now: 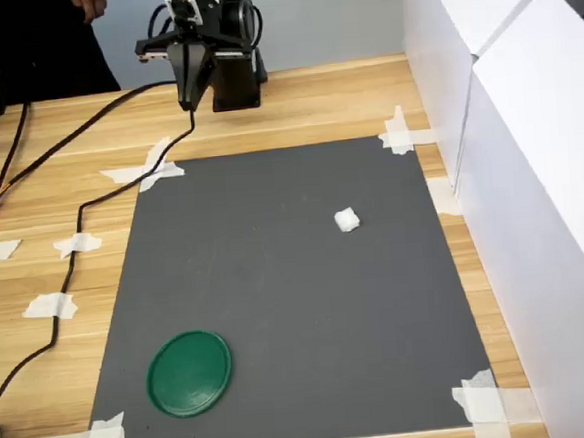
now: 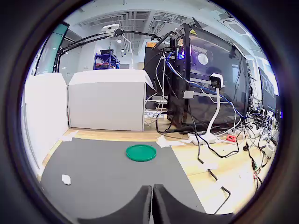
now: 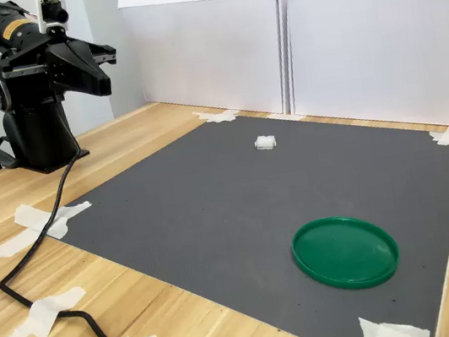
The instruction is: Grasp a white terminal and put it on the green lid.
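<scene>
The white terminal [image 1: 346,219] [image 3: 265,141] [image 2: 66,179] is a tiny blocky piece lying alone on the dark grey mat [image 1: 298,309], toward the first exterior view's right. The green lid [image 1: 189,372] [image 3: 345,251] [image 2: 141,152] lies flat near the mat's front corner on the first exterior view's left. My gripper [image 1: 189,96] [image 3: 105,74] [image 2: 152,200] hangs by the arm's base at the far edge of the table, well away from both things. Its fingers meet in the wrist view, shut with nothing between them.
White panels [image 1: 529,162] wall off the first exterior view's right side. A black cable [image 1: 81,209] runs from the arm's base across the wood past white tape strips [image 1: 143,171]. A person in dark clothing [image 1: 29,37] stands behind the table at the first exterior view's far left.
</scene>
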